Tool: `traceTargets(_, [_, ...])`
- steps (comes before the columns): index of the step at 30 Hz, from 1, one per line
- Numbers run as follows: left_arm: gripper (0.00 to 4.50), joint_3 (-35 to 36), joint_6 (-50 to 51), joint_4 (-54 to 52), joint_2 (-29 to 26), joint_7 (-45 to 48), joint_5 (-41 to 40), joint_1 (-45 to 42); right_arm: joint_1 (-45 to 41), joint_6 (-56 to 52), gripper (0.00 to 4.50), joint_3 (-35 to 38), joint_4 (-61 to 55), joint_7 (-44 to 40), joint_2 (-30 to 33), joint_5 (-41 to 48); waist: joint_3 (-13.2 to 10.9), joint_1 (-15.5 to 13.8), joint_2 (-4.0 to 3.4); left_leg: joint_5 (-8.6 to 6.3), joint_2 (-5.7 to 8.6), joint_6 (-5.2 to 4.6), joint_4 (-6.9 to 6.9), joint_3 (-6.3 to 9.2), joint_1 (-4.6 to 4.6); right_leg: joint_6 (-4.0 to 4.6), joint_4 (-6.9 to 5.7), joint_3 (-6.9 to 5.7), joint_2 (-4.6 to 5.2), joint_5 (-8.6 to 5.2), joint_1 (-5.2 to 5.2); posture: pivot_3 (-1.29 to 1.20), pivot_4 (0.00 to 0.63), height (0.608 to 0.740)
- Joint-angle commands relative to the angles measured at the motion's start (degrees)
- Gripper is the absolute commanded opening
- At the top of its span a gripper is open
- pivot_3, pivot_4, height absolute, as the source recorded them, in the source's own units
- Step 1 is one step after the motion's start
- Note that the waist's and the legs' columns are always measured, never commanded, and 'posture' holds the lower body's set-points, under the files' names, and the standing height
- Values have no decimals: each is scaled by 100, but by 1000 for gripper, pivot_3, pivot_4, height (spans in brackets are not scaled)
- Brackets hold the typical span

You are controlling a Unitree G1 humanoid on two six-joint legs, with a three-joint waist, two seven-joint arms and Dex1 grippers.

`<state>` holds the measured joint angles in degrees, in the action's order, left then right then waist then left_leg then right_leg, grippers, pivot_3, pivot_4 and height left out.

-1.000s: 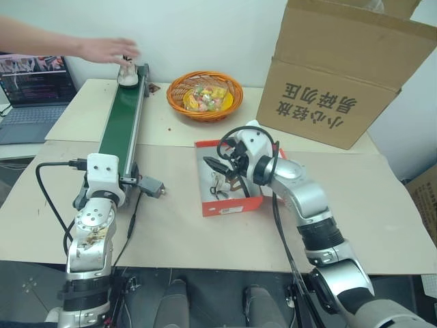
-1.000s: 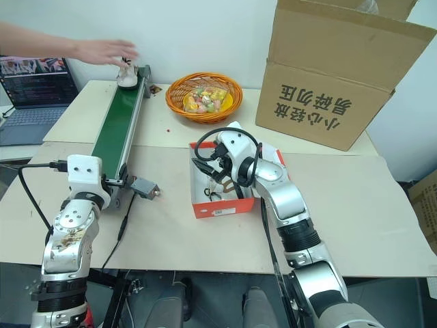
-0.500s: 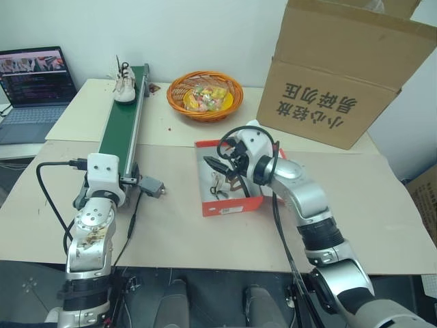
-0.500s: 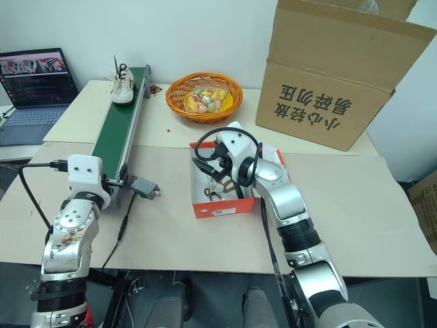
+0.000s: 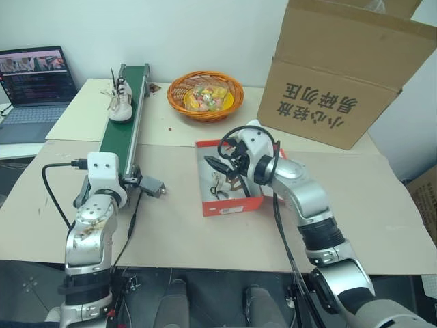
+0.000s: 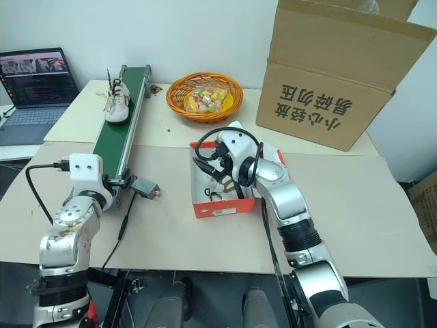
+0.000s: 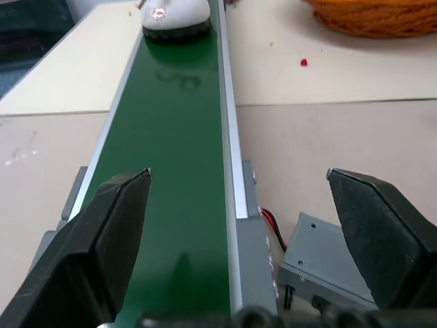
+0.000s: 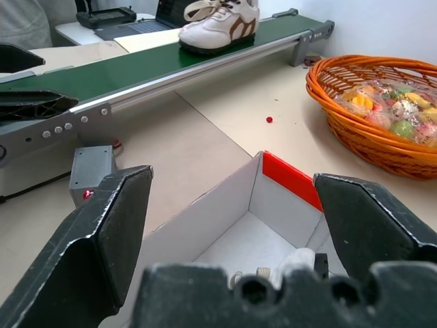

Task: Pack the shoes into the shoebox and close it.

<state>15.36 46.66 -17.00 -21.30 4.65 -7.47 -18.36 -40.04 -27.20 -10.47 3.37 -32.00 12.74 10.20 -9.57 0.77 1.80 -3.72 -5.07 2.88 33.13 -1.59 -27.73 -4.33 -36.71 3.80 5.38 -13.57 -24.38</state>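
A small white shoe [image 5: 119, 104] with brown marks and laces stands on the green conveyor belt [image 5: 123, 133], in its far half. My left gripper [image 7: 239, 179] is open at the belt's near end, pointing along it, well short of the shoe [image 7: 174, 9]. The red shoebox [image 5: 232, 204] lies open at the table's middle, white inside. A second white shoe [image 5: 221, 186] with dark outlines lies in it. My right gripper [image 5: 220, 164] hangs open just above the box and holds nothing. My right arm covers part of the box's open top.
An orange basket [image 5: 205, 94] of sweets sits behind the box. A big brown carton [image 5: 341, 75] stands at the back right, a laptop [image 5: 34, 80] at the far left. A grey motor unit [image 5: 151, 186] and a black cable [image 5: 51, 198] lie by the belt's near end.
The person's hand has left the belt's far end. The shoe it set down has ridden along the belt toward me. My left wrist has tilted slightly; the right arm is still.
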Motion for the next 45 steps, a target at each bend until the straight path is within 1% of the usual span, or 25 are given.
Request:
traceTargets(1, [4389, 125, 556, -424, -235, 47, -109, -307, -58, 44, 4493, 121, -254, 34, 8, 12, 0, 8, 0, 0, 0, 0, -1, 0, 0, 0, 0, 0, 0, 0, 0, 0, 150, 721])
traceTargets(7, [4389, 407, 1347, -496, -540, 3, -186, -847, -45, 44, 4493, 139, -261, 48, 13, 15, 0, 10, 1, 0, 0, 0, -6, 0, 0, 0, 0, 0, -1, 0, -3, 0, 150, 721])
traceTargets(10, [4389, 538, 1531, -409, -611, -9, -195, -969, -52, 58, 4493, 139, -239, 52, 11, 8, 0, 12, 1, 1, 0, 1, -6, 0, 0, -1, 0, 0, -1, 0, -3, 0, 150, 721])
traceTargets(26, [4389, 685, 1459, -204, -535, -28, -161, -703, -89, 82, 4493, 157, -215, 41, 7, 20, -1, 13, 1, 1, 0, 1, -8, 0, 0, 0, 1, 0, -1, 0, -3, 0, 150, 721])
traceTargets(32, [4389, 693, 1455, -76, -583, -24, -133, -646, -119, 86, 4493, 183, -211, 44, -3, 39, -1, 11, 1, 1, 0, 1, -8, 0, 0, 0, 1, 0, 0, 0, -3, 0, 150, 721])
traceTargets(37, [4389, 692, 1822, 18, -453, -22, -209, -497, -146, 45, 4493, 263, -283, 56, -8, 102, -1, 13, 1, 1, 0, 1, -8, 0, 0, 0, 1, 0, 0, 0, -3, 0, 150, 721])
traceTargets(41, [4389, 831, 2428, -62, -116, -18, -390, -511, -263, -2, 4493, 449, -321, 46, 80, 162, -1, -1, 1, 1, 0, 1, -7, 0, 0, 0, 0, 0, 0, 0, -2, 0, 150, 721])
traceTargets(45, [4389, 948, 2724, -220, 129, -39, -430, -529, -365, -43, 4493, 638, -343, 46, 111, 241, 0, -9, 1, 1, 1, 1, -9, 0, 17, 0, -1, -1, 1, 0, 7, 0, 150, 721])
